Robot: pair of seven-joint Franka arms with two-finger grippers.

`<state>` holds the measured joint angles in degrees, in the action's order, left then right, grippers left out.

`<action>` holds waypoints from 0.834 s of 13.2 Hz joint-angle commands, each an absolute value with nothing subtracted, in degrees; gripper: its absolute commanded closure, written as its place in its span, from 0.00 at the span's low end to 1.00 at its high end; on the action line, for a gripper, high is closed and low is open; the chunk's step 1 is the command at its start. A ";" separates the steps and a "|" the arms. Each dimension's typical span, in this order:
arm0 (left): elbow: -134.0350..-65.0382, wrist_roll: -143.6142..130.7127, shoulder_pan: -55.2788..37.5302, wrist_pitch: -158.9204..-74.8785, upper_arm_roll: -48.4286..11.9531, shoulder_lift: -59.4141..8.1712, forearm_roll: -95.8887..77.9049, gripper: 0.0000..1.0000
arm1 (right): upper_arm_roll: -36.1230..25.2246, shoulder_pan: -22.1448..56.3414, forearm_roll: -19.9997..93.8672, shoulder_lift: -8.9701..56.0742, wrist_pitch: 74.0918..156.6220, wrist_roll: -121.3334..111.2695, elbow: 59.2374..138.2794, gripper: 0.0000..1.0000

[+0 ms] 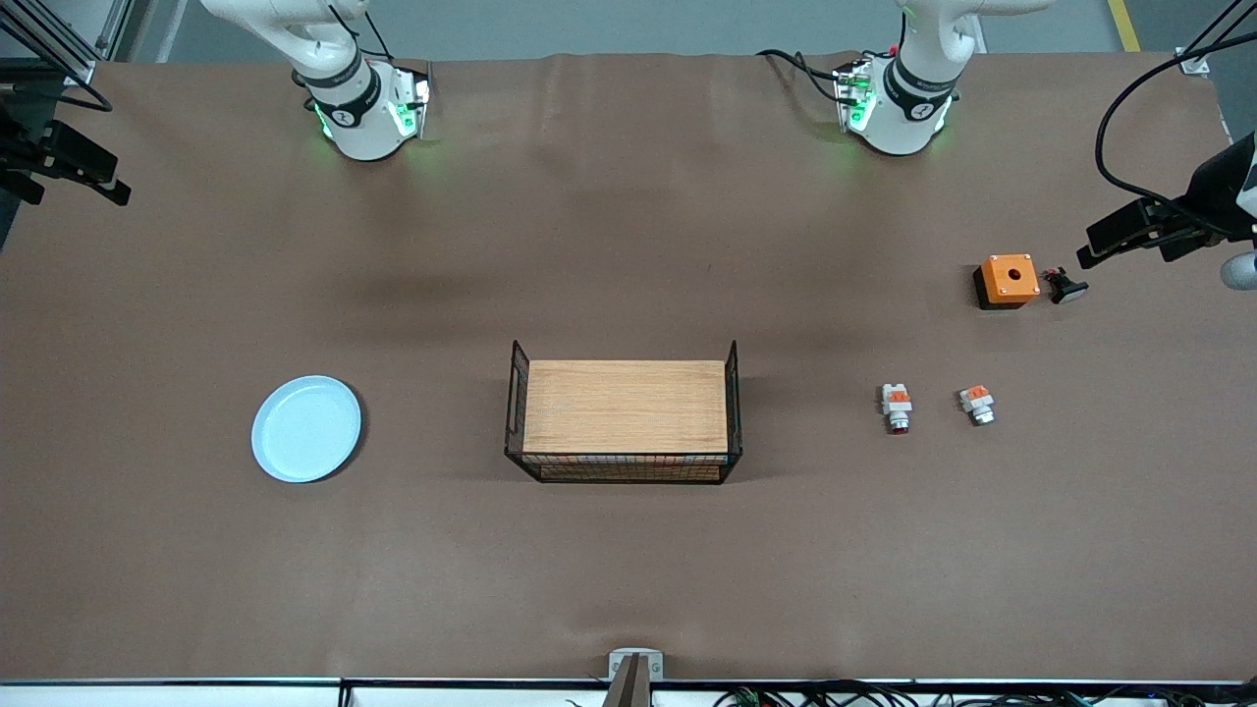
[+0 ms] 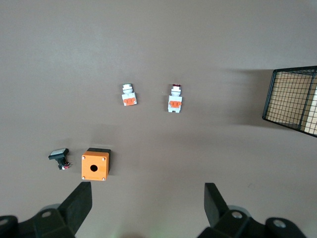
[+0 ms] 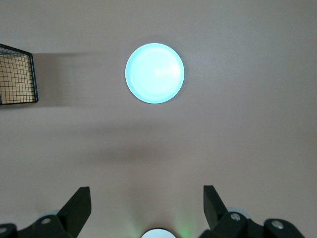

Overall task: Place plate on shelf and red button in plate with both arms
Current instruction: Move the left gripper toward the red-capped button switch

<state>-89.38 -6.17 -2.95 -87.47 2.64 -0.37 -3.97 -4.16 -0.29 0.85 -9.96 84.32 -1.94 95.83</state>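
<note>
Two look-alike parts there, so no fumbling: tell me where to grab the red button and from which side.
Grip the red button across its white body, coming straight down. It lies flat on the table, red cap toward the front camera, apart from its silver-ended twin, so an overhead pinch should fit.

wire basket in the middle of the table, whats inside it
The wire basket holds a wooden board that spans it between both end walls. Nothing rests on the board. Whatever lies under the board is covered and cannot be seen.

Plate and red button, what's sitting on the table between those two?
The front view shows a black wire basket with a wooden board in it, between the plate and the red button.
</note>
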 commanded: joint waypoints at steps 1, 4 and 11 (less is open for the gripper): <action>-87.98 -5.80 -2.81 -86.13 2.64 -1.23 -5.09 0.00 | -3.96 0.00 -0.44 -11.60 84.90 -1.76 97.38 0.00; -88.76 -6.15 -2.90 -85.78 2.72 -3.51 -9.49 0.00 | -3.96 -0.09 -0.44 -11.60 84.99 -1.76 97.38 0.00; -92.88 -8.79 -3.87 -91.19 1.76 -11.07 -9.75 0.00 | -3.96 -0.09 -0.44 -11.60 84.99 -1.76 97.38 0.00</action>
<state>-90.80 -7.94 -3.35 -87.48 2.03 -10.58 -8.87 -4.16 -0.29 0.80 -9.97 84.47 -1.94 95.86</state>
